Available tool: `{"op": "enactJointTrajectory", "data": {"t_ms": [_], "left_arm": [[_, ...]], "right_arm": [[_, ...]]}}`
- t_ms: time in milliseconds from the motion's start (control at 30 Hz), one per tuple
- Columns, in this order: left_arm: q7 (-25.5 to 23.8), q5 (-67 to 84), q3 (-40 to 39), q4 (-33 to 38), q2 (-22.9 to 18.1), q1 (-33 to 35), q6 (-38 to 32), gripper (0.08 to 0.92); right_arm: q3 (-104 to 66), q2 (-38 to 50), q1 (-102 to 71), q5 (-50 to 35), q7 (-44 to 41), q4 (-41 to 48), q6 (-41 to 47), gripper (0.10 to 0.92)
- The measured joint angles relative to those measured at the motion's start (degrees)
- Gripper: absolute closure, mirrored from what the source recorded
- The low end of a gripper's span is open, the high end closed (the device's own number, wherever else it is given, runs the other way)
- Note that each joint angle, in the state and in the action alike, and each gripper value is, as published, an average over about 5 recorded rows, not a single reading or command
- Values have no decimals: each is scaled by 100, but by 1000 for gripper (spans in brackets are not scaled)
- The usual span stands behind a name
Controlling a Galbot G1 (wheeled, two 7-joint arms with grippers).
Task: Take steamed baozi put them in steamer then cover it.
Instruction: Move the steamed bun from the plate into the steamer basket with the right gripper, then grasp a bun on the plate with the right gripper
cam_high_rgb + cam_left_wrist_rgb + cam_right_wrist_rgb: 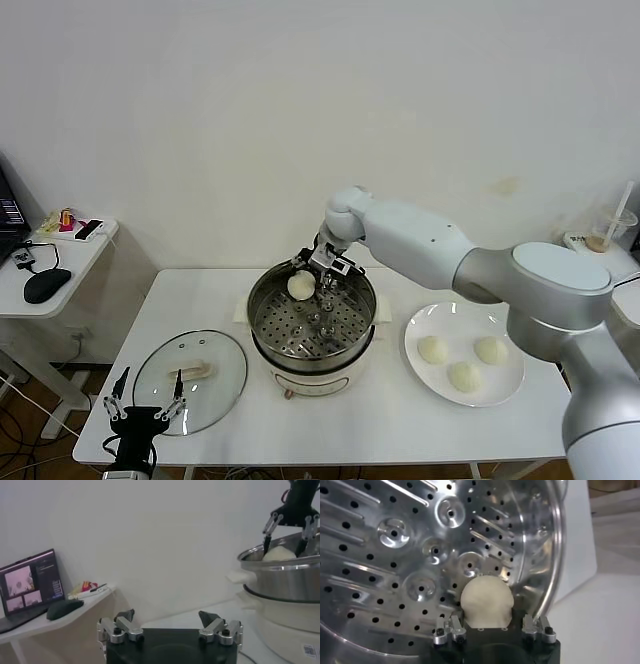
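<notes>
My right gripper point(310, 278) is opening to let go of one cream-white baozi point(300, 286) just inside the back rim of the steamer point(312, 357), above its perforated tray point(310, 322). The right wrist view shows that baozi point(486, 600) between the fingers, with the tray point(395, 555) behind it. Three more baozi point(463, 376) lie on the white plate point(418, 372) right of the steamer. The glass cover point(165, 395) with its cream handle point(197, 370) lies flat on the table left of the steamer. My left gripper point(145, 405) is open and empty at the table's front left edge, by the cover.
A small side table point(75, 250) with a mouse point(47, 284) and a laptop point(30, 580) stands to the left of the white work table point(200, 300). A cup with a straw point(610, 232) stands at the far right. A wall is close behind.
</notes>
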State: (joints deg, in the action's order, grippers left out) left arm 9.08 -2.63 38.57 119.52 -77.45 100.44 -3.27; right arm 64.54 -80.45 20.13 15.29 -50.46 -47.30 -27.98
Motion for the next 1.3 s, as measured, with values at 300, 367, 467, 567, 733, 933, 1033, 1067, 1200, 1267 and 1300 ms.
{"op": "enactJointTrajectory", "data": {"t_ms": [300,367,467,567,733,933,1033,1067,1200,1267,1300], "left_arm": [[1,12,-13,39,18,-11,25,177],[-6,24,-20,47,33,-19,37,177],[-24,58,-35,65,56,-42,66,177],[-43,100,-55,97,86,-70,106,177],[-55,153,-92,123,133,-115,153,177],[-76,193,-162,177,198,-172,200,177],[-86,211,-199,204,231,-209,234,177],[-89,216,-207,207,241,-222,244,177],[-92,233,-221,190,268,-270,276,177],[-92,237,-220,169,275,-294,293,177],[-92,238,-216,157,276,-305,301,177]], "right_arm": [[151,310,309,-607,-208,-453,521,206],[177,467,439,-878,-282,-691,813,203],[216,774,646,-1247,-380,-1087,1285,203],[250,1181,845,-1558,-444,-1514,1771,202],[261,2066,1066,-1991,-454,-2308,2598,203],[297,3328,1109,-2271,-392,-3265,3402,203],[289,3888,1005,-2271,-356,-3640,3650,203],[267,4053,943,-2254,-346,-3738,3714,203],[63,4598,554,-2121,-310,-4010,3916,203],[-96,4784,290,-2032,-298,-4088,3997,203],[-189,4858,140,-1980,-295,-4114,4033,203]]}}
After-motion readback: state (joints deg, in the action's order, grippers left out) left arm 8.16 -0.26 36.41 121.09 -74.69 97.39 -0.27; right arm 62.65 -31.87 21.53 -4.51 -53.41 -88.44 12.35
